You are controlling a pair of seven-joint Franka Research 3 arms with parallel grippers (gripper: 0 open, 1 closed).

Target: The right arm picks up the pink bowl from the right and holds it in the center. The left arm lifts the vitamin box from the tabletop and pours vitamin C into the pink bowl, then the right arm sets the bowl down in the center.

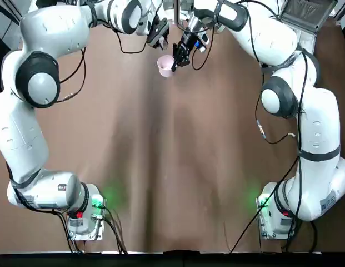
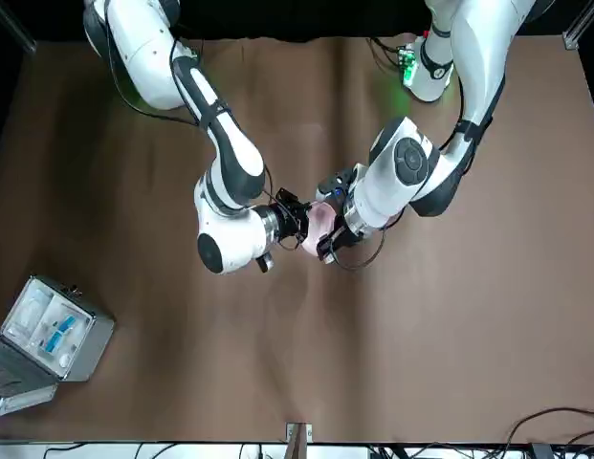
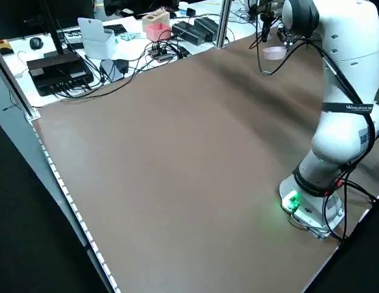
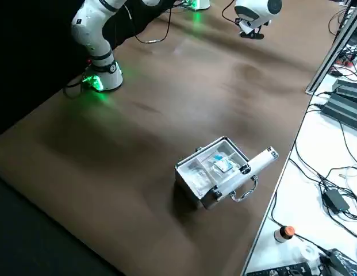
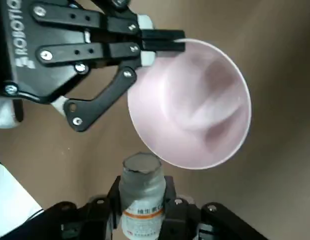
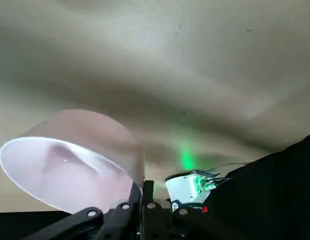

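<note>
Both end effectors meet: pink bowl (image 5: 194,105) beside vitamin box (image 5: 141,192).

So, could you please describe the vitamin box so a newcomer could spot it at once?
Look at the far middle of the tabletop, where both arms meet. The left pincer holds the vitamin box right beside the pink bowl. It is a small whitish bottle with an orange-banded label, far smaller than the bowl.
</note>
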